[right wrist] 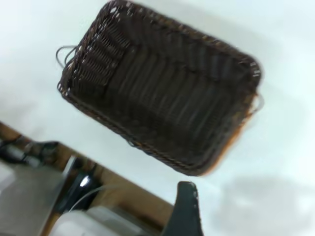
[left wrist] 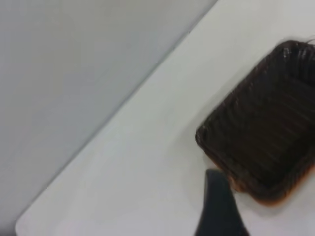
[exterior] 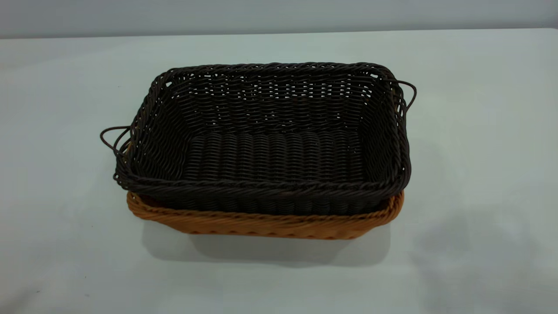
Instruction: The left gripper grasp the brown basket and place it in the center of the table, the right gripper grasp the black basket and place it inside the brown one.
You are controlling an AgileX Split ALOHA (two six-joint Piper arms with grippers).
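The black basket (exterior: 279, 144) sits nested inside the brown basket (exterior: 266, 224) at the middle of the white table (exterior: 479, 131). Only the brown rim and front wall show below the black one. Neither gripper shows in the exterior view. In the left wrist view, one dark finger (left wrist: 216, 201) of my left gripper hangs above the table beside a corner of the black basket (left wrist: 266, 128), apart from it and holding nothing. In the right wrist view, one finger (right wrist: 186, 211) of my right gripper is high above the table, clear of the black basket (right wrist: 162, 93), also empty.
The black basket's thin loop handles stick out at both ends (exterior: 111, 137). A table edge with cables and equipment below it (right wrist: 74, 187) shows in the right wrist view. A grey surface (left wrist: 74, 73) lies beyond the table edge in the left wrist view.
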